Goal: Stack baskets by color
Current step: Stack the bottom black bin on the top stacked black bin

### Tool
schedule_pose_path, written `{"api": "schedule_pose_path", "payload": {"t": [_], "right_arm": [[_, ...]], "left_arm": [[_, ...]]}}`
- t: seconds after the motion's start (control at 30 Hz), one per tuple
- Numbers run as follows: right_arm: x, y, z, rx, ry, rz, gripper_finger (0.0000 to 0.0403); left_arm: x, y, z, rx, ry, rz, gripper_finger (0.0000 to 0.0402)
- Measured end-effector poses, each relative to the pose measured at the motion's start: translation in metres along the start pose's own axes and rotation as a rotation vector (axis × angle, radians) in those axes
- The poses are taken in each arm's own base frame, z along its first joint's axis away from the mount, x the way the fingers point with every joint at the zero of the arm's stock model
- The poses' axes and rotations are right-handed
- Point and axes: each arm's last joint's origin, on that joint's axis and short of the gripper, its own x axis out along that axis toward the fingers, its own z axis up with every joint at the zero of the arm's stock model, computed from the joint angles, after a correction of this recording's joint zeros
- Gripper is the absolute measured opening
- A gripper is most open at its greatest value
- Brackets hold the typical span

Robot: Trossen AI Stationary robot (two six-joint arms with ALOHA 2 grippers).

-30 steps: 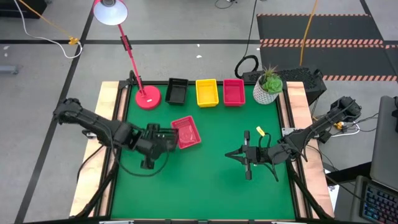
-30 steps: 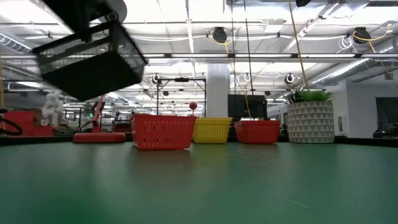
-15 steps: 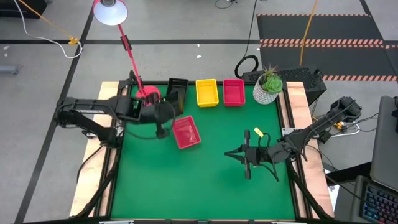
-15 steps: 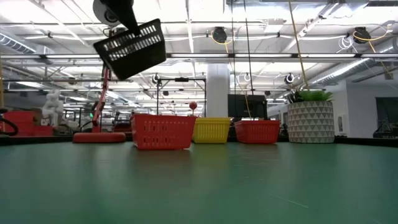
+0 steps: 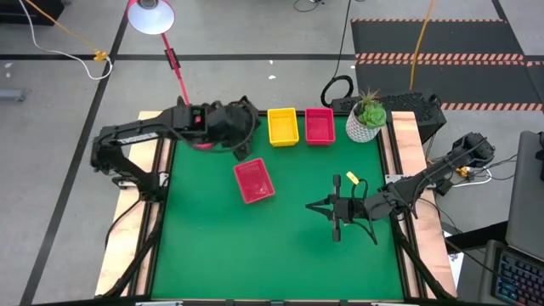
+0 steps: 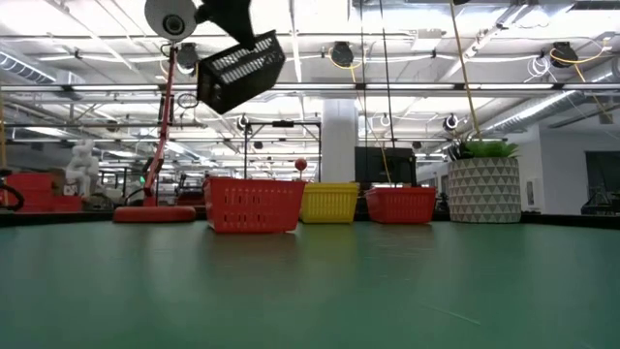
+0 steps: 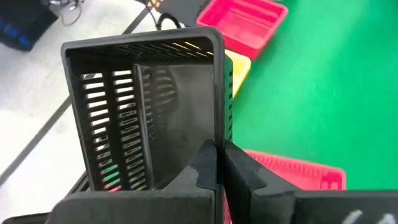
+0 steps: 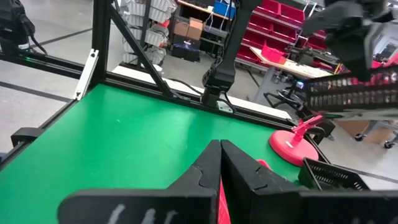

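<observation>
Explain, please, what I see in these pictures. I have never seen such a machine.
These are two robot arms at a green table. One camera looks down from above, one looks level across the table, and one sits on each wrist. The left end effector is shut on the wall of a black basket, holding it tilted in the air near the lamp base. On the table stand a red basket alone, a yellow basket and another red basket at the far edge, and a plant pot. The right end effector waits, shut and empty.
</observation>
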Motion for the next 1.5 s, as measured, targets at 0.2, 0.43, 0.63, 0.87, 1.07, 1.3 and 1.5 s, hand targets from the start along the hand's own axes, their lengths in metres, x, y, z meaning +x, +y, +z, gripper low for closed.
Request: {"api": "schedule_pose_path", "payload": {"t": [0.2, 0.43, 0.63, 0.87, 1.07, 1.3, 1.5], "right_arm": [[0.0, 0.0, 0.0, 0.002, 0.0, 0.0, 0.0004], [0.0, 0.0, 0.0, 0.003, 0.0, 0.0, 0.0004], [0.0, 0.0, 0.0, 0.003, 0.001, 0.0, 0.0004], [0.0, 0.0, 0.0, 0.003, 0.001, 0.0, 0.0004], [0.0, 0.0, 0.0, 0.002, 0.003, 0.001, 0.0004], [0.0, 0.0, -0.001, -0.004, 0.012, 0.003, 0.0004], [0.0, 0.0, -0.001, -0.055, 0.013, 0.003, 0.0004]], "left_arm": [[0.025, 0.006, 0.031, -0.074, 0.02, 0.047, 0.0008], [0.056, 0.025, 0.057, -0.2, 0.104, 0.119, 0.0008], [0.08, 0.043, 0.063, -0.34, 0.147, 0.178, 0.0008], [0.109, 0.059, 0.056, -0.449, 0.254, 0.256, 0.0008], [0.126, 0.062, 0.054, -0.528, 0.286, 0.266, 0.0008], [0.14, 0.066, 0.055, -0.564, 0.279, 0.272, 0.0008], [0.157, 0.068, 0.053, -0.584, 0.302, 0.273, 0.0008]]}}
